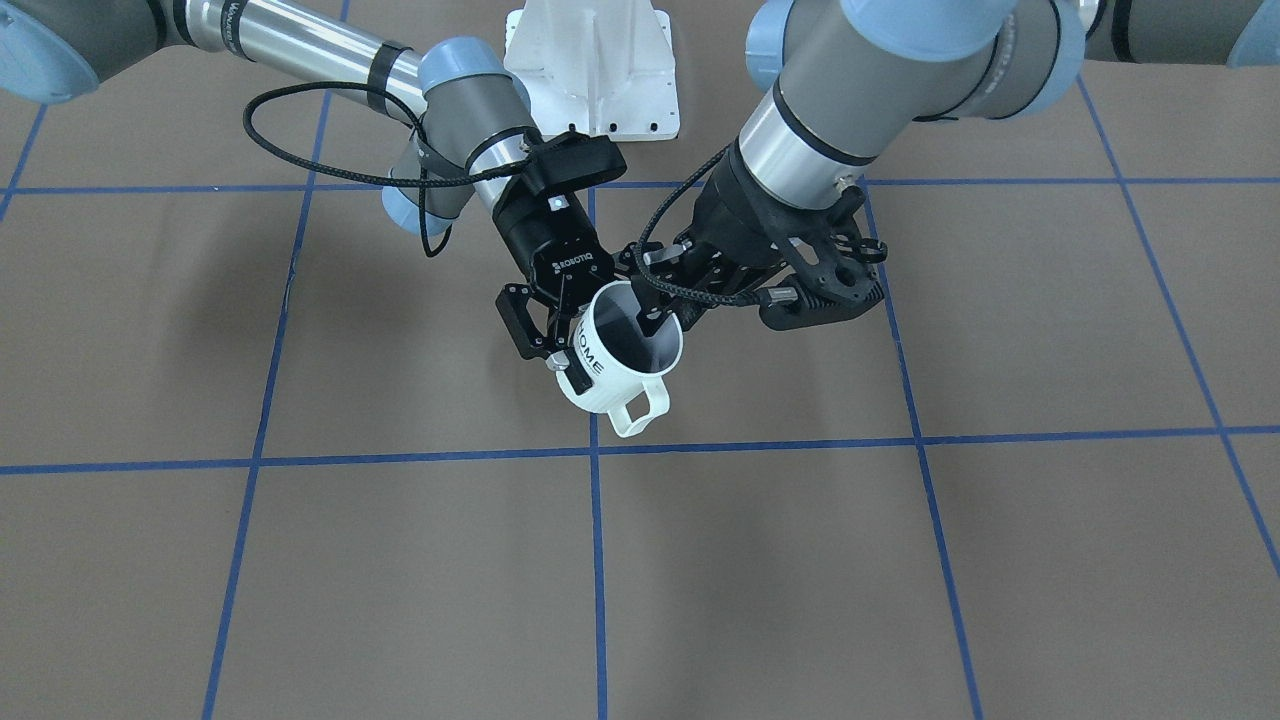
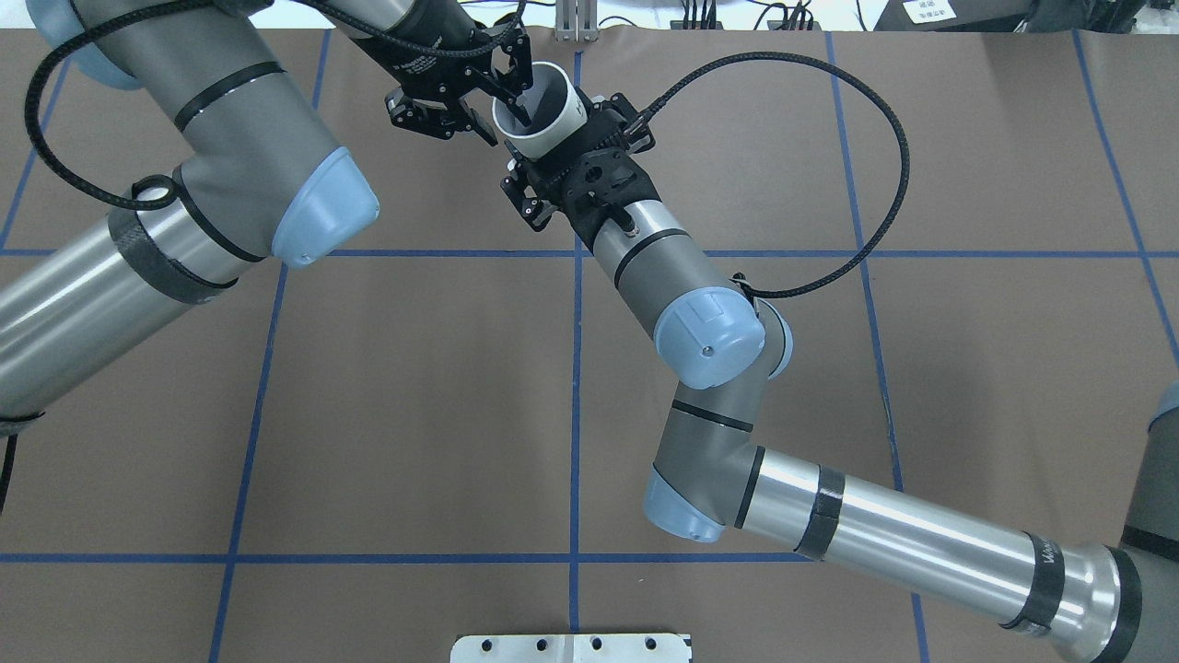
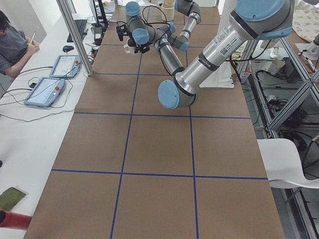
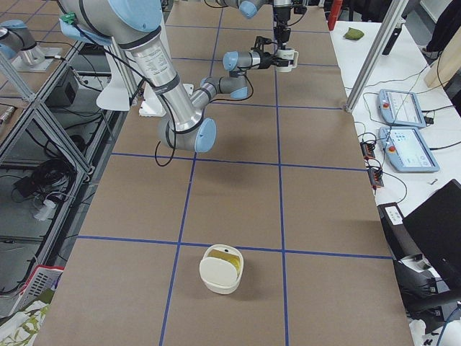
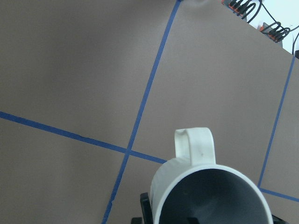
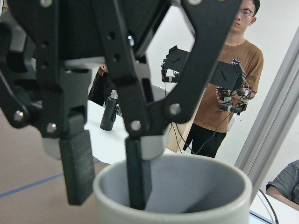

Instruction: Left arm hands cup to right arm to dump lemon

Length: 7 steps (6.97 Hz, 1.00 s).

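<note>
"Where are they all looking from?"

"One's high behind the robot (image 1: pixel 590 70), and one's opposite, facing it steeply down. There's one far off at each end of the worktop (image 2: pixel 414 414). The wrist cameras sit close on the cup (image 1: pixel 615 385), shared with both high views."

A brown table covering (image 1: pixel 300 580) gridded with blue tape (image 1: pixel 598 580) spreads beneath the left gripper (image 6: pixel 107 200). Beyond the right gripper a white bench (image 6: pixel 112 142) carries a black bottle (image 6: pixel 110 109), a person in a brown T-shirt (image 6: pixel 229 88) stands by a grey post (image 6: pixel 273 123), and the wall (image 6: pixel 278 23) behind is pale.
</note>
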Motion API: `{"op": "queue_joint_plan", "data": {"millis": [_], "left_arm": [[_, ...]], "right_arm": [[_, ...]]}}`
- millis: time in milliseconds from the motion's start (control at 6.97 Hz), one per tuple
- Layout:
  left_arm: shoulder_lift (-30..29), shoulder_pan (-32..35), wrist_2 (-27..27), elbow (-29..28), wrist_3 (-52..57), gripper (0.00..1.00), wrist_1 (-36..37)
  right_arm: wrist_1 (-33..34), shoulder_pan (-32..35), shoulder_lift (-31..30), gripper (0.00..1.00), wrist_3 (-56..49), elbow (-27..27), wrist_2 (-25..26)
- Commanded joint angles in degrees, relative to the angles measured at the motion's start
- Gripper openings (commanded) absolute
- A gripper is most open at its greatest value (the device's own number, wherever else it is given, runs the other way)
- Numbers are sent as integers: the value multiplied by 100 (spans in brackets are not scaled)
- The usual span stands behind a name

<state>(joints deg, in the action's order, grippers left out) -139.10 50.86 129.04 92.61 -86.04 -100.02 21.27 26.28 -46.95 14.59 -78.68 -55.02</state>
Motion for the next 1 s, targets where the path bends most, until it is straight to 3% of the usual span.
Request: {"op": "queue_joint_plan", "data": {"millis": [0,573,717,860], "left_arm": [[-3,-15,-37,3,0,38,0],[-3,-15,-37,3,9,31,0],[6,-15,-37,3,17,19,0],[6,-15,-37,3,17,0,0]], "right_arm": [[0,0,-16,51,0,-59,-9],[9,0,-51,54,-35,-104,-9],[9,0,-34,83,-44,-104,9],[9,0,-42,99,-44,-104,9]]}}
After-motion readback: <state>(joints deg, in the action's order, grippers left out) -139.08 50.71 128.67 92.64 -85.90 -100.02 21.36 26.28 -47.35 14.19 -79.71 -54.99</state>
